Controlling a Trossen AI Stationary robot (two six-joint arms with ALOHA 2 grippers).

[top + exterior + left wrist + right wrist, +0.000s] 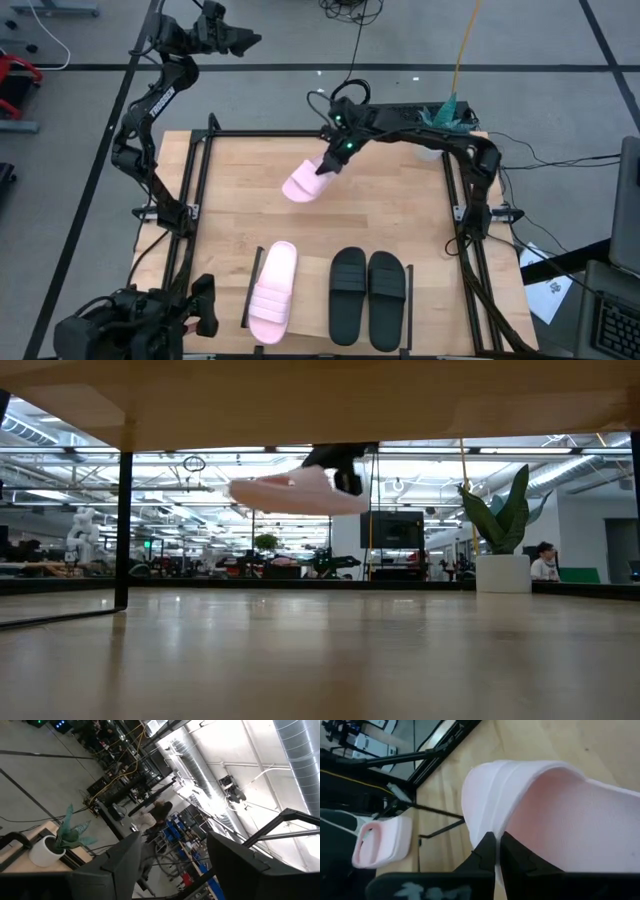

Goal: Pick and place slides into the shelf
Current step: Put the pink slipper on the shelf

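Right gripper (325,166) holds a pink slide (302,183) above the desk (400,215), fingers (487,851) pinched shut on its strap. Second pink slide (272,292) and black pair (368,297) lie on the shelf (305,330) at the near edge. Left gripper (245,42) raised off desk, fingers wide.

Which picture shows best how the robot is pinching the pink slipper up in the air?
The right wrist view: the right pincer is shut on the strap edge of the lifted pink slide, seen close up. The high view shows it small over the table. The low view shows its side, hanging. The left wrist view misses it.
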